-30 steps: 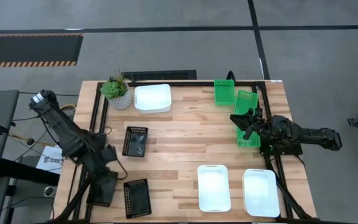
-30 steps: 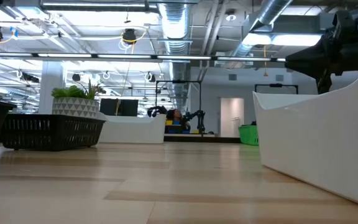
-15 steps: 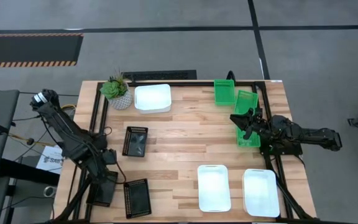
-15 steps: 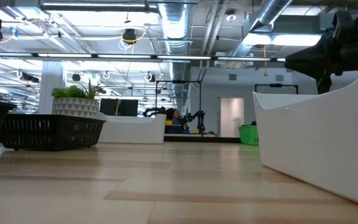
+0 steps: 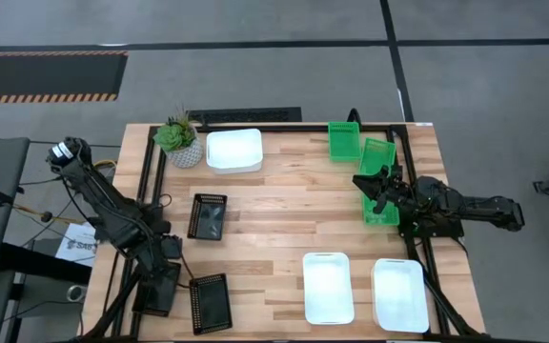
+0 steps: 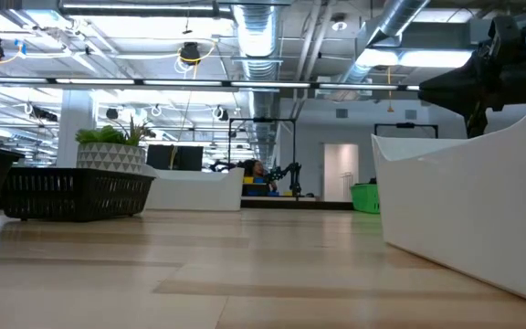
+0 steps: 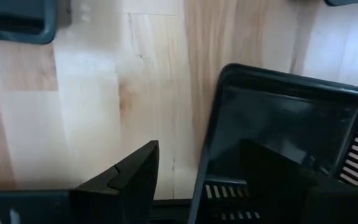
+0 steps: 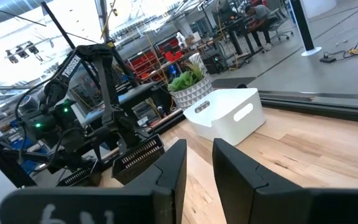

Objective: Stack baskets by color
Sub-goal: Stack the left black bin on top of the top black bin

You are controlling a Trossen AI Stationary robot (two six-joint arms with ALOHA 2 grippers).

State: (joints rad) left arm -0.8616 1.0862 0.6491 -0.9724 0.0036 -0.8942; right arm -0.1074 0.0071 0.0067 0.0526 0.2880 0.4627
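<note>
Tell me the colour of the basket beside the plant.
White; clearest in the high view.

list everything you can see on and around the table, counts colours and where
white baskets: 3, white; one at the far edge beside the plant, two side by side at the near edge
green baskets: 3, bright green; far right corner, one next to it, one under the right gripper
black baskets: 3, black; one left of centre, one at the near left edge, one on the wood beside the left frame
potted plant: 1, green in a pale patterned pot; far left corner
table: 1, light wood with black frame
left gripper: 1, dark; open, one finger inside a black basket's rim
right gripper: 1, dark; over the right-hand green basket
</note>
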